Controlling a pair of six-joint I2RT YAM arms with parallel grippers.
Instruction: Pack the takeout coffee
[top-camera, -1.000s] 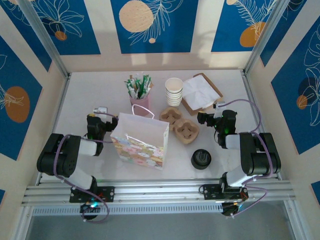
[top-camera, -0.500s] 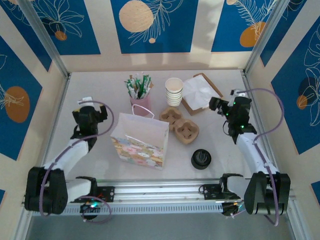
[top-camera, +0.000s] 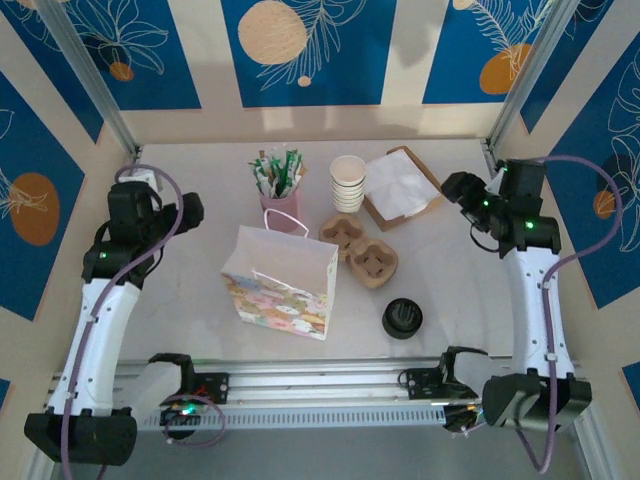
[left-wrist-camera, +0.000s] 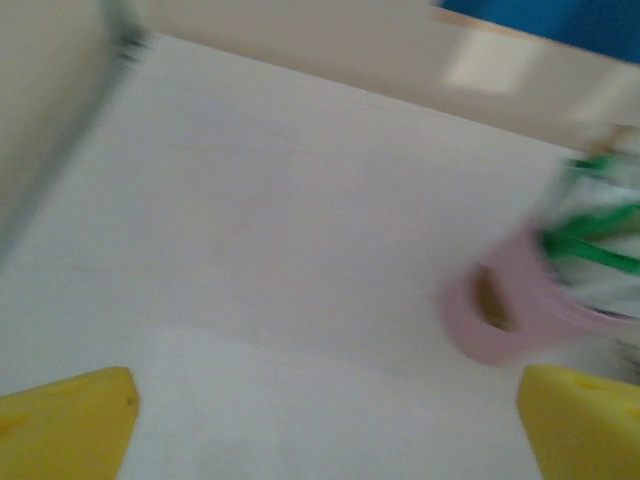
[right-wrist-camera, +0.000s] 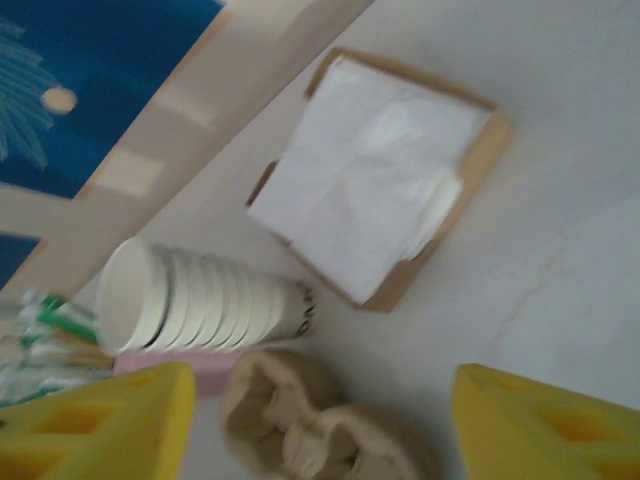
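Observation:
The takeout coffee is out of view. A low round black lid piece (top-camera: 402, 318) lies on the table at the front right. A patterned paper bag (top-camera: 283, 282) stands open in the middle. My left gripper (top-camera: 190, 210) hangs high at the far left, left of the bag, pointing toward a pink holder (top-camera: 280, 190). In the left wrist view the left gripper (left-wrist-camera: 325, 420) is open over bare table. My right gripper (top-camera: 460, 188) is raised at the far right. In the right wrist view the right gripper (right-wrist-camera: 320, 420) is open with nothing between its fingers.
A stack of lidless cream cups (top-camera: 348, 183) (right-wrist-camera: 200, 300) stands at the back. Brown pulp carriers (top-camera: 360, 250) (right-wrist-camera: 320, 430) lie right of the bag. A cardboard tray of napkins (top-camera: 403, 187) (right-wrist-camera: 375, 185) sits back right. The pink holder (left-wrist-camera: 520, 310) carries green-and-white sticks.
Both arms have unfolded from beside the bag and risen: the left swung out to the far left, the right to the far right. Nothing on the table has moved.

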